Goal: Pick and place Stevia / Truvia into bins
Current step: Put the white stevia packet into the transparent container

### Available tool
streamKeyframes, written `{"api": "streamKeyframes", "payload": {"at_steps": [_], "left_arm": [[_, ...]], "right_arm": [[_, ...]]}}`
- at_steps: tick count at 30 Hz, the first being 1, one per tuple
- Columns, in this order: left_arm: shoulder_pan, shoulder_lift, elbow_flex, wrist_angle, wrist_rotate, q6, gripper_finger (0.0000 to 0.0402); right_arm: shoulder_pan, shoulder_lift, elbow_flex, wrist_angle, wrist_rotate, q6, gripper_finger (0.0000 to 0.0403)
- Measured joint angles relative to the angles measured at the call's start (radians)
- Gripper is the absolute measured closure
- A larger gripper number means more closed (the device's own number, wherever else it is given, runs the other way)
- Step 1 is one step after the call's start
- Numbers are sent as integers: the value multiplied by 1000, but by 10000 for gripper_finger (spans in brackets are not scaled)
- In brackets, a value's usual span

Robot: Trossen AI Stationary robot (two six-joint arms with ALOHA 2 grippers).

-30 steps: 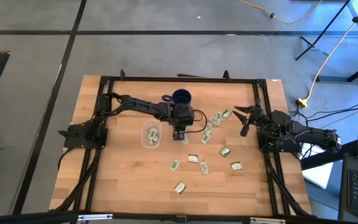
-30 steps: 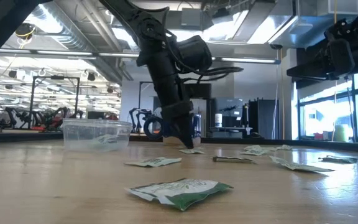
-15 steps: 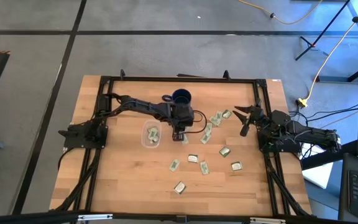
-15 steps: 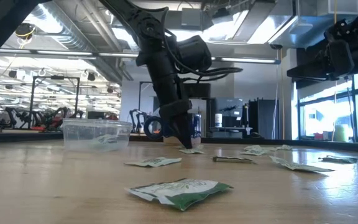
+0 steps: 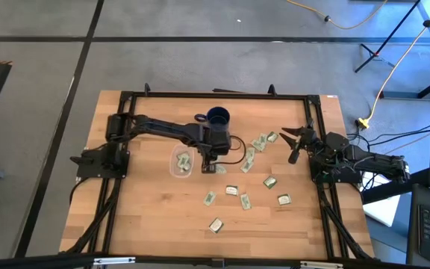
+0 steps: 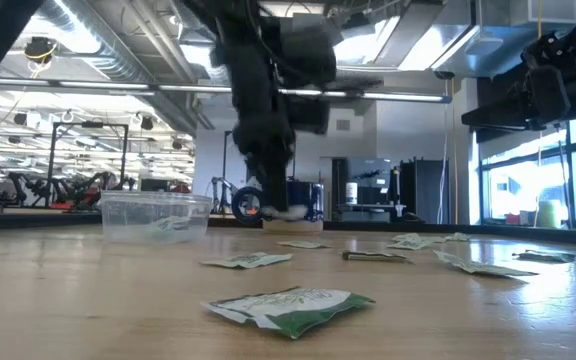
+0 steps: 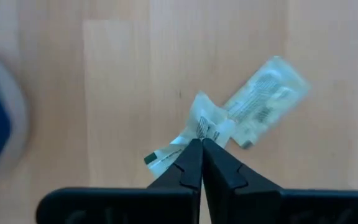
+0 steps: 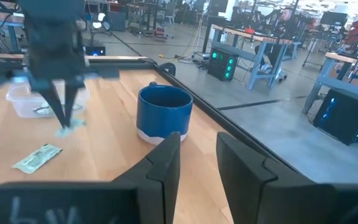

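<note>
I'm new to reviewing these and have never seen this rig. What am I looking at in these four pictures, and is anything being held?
Two dark robot arms work at a wooden table. One picture looks straight down, one looks level across the tabletop, and two come from cameras on the wrists. The left gripper is shut on a pale green and white sachet, lifted clear of the wood beside the clear plastic tub, which already has at least one sachet in it. Another sachet lies flat beneath it. More sachets are scattered over the table, and a dark blue mug stands near the far edge. The right gripper waits open at the right side, empty.
</note>
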Motion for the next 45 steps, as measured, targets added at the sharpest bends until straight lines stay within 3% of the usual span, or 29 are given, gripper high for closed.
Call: {"api": "streamKeyframes", "payload": {"at_steps": [9, 17, 23, 33, 45], "left_arm": [[-76, -158, 1, -275, -7, -169, 400], [-151, -236, -1, -375, -67, -258, 395], [-151, -292, -137, -323, -66, -297, 400], [-91, -386, -391, -98, -58, -353, 399], [-49, -381, -471, -18, -61, -384, 364]], "right_arm": [[0, 0, 0, -2, 0, 26, 295], [0, 0, 0, -4, -2, 56, 295], [1, 0, 0, -4, -3, 81, 295], [1, 0, 0, -4, -3, 81, 295], [1, 0, 0, -3, -3, 78, 295]]}}
